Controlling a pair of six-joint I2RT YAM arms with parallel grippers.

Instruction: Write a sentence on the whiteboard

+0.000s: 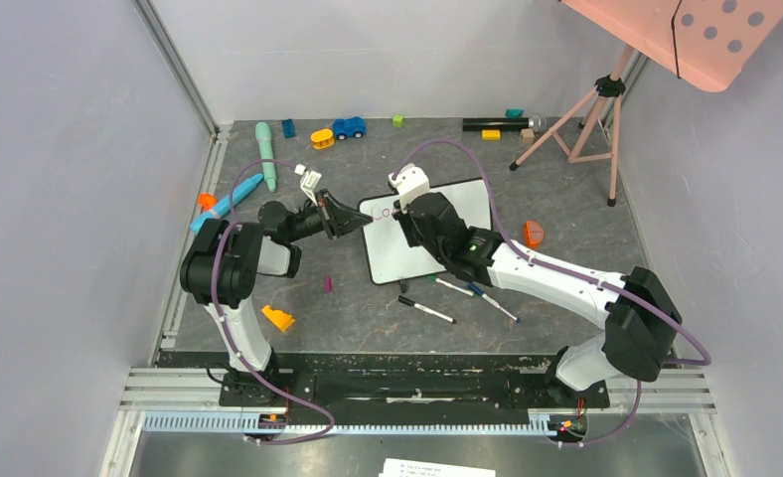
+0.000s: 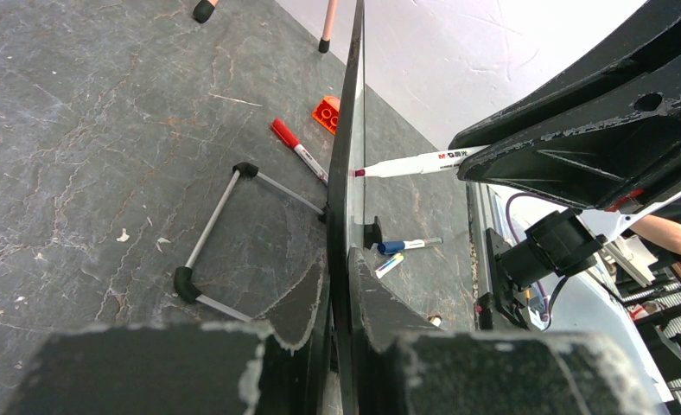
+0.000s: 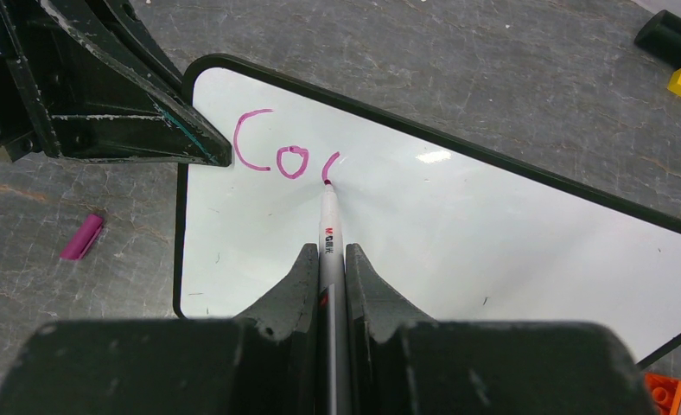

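Both fingers of the right gripper (image 3: 327, 252) are pinching a white marker (image 3: 329, 226) by its barrel, closed snugly on it, and just past them its tip is pressing on the whiteboard (image 3: 493, 233). At the tip the sentence (image 3: 276, 157) is only getting started: a pink "C" and "o" are sitting in the board corner nearest the other arm, and a short curved stroke, seemingly the first part of a third letter, is forming under the nib. Just beyond the letters the left gripper (image 2: 341, 264) is clamping the board's edge, its fingers closed on the frame from both sides, steadying it in the middle of the table (image 1: 566, 199). By my judgement nearly all the writing is waiting to be done: the rest of this word and any words after it, with most of the white face lying bare.
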